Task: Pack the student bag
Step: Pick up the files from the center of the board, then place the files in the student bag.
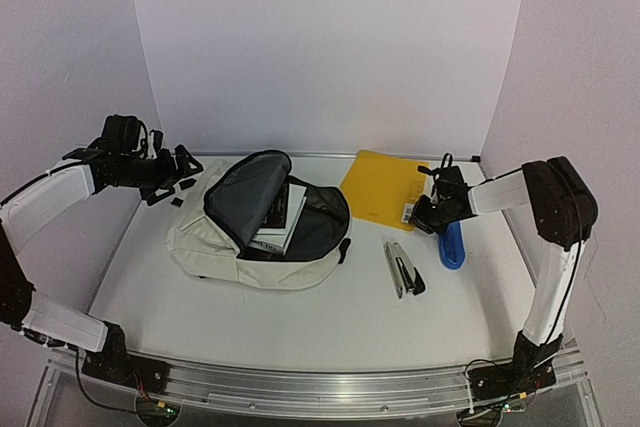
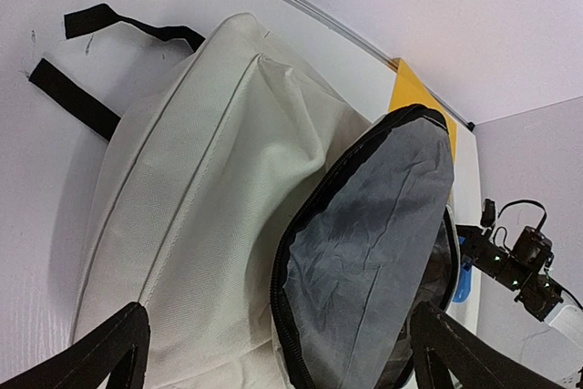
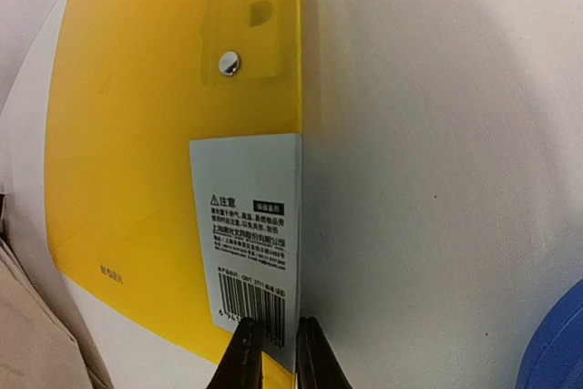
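Observation:
The student bag (image 1: 215, 237) is cream and lies on its side mid-table. Its main flap (image 1: 240, 192) stands open and shows grey lining, with books (image 1: 280, 222) inside. My left gripper (image 1: 185, 175) is open and empty, hovering at the bag's upper left. In the left wrist view the bag (image 2: 200, 161) and the flap (image 2: 373, 252) lie between its spread fingers (image 2: 118, 348). My right gripper (image 1: 422, 215) is shut on the near right corner of a yellow folder (image 1: 380, 185). In the right wrist view the gripper (image 3: 278, 348) pinches the folder (image 3: 137, 134) at its barcode label (image 3: 246, 225).
A grey stapler (image 1: 403, 269) lies right of the bag. A blue object (image 1: 452, 245) lies beside the right gripper and also shows in the right wrist view (image 3: 556, 353). The bag's black straps (image 2: 73, 88) trail toward the left wall. Walls close the table on three sides.

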### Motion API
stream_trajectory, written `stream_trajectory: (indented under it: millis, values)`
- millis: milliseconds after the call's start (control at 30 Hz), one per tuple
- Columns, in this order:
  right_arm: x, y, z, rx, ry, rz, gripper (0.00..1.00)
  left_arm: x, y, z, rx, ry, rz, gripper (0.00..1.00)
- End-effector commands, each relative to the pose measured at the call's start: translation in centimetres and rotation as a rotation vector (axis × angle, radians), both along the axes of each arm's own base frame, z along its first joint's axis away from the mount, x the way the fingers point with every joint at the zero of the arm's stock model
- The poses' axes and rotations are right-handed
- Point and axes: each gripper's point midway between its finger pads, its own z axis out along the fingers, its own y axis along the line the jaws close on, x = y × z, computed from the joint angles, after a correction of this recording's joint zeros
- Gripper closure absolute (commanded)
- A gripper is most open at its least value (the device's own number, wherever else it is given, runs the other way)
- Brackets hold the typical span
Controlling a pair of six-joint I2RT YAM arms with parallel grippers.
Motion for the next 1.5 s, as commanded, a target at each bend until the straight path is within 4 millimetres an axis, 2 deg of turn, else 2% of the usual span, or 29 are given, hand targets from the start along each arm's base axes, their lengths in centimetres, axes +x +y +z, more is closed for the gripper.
stream_trajectory:
  millis: [0,67,133,267,533,833,967,1000,1133,1300,1333,1467]
  values:
    - [-0.1,-0.4,-0.5,0.007,0.014,-0.026,0.95,-0.2,0.5,1.1,0.005,-0.029,0.018,0.0]
    - [0.0,-0.3,0.0,0.03,0.001,-0.034,1.0,-0.2,0.5,1.0,0.005,-0.028,0.017,0.0]
    - [0.0,-0.3,0.5,0.044,-0.008,-0.04,1.0,-0.1,0.5,1.1,0.004,-0.028,0.016,0.0]
    - [0.2,-0.5,2.8,0.108,-0.054,-0.068,1.0,0.1,0.2,1.6,-0.004,-0.044,-0.002,0.0]
    - [0.1,-1.2,9.6,0.22,-0.202,-0.14,1.0,0.3,-1.8,5.0,-0.062,-0.17,-0.126,0.0]
    - [-1.9,-2.7,17.5,0.272,-0.375,-0.193,1.0,1.3,-4.7,7.7,-0.179,-0.26,-0.258,0.0]
    - [-2.5,-2.7,19.8,0.297,-0.42,-0.185,1.0,1.8,-5.8,8.5,-0.186,-0.272,-0.292,0.0]
    - [-2.8,-2.7,21.2,0.312,-0.449,-0.178,1.0,2.0,-6.5,9.0,-0.191,-0.283,-0.314,0.0]
    - [-3.4,-2.4,23.7,0.34,-0.496,-0.151,1.0,2.0,-8.8,9.8,-0.205,-0.302,-0.375,0.0]
    - [-4.1,-1.7,27.3,0.382,-0.561,-0.092,1.0,1.3,-13.1,10.8,-0.239,-0.309,-0.478,0.0]
    - [-4.4,-1.5,28.6,0.39,-0.586,-0.074,1.0,1.2,-14.0,11.0,-0.26,-0.315,-0.501,0.0]
    - [-5.4,-0.3,32.3,0.424,-0.649,0.021,1.0,0.7,-15.7,12.3,-0.361,-0.321,-0.565,0.0]
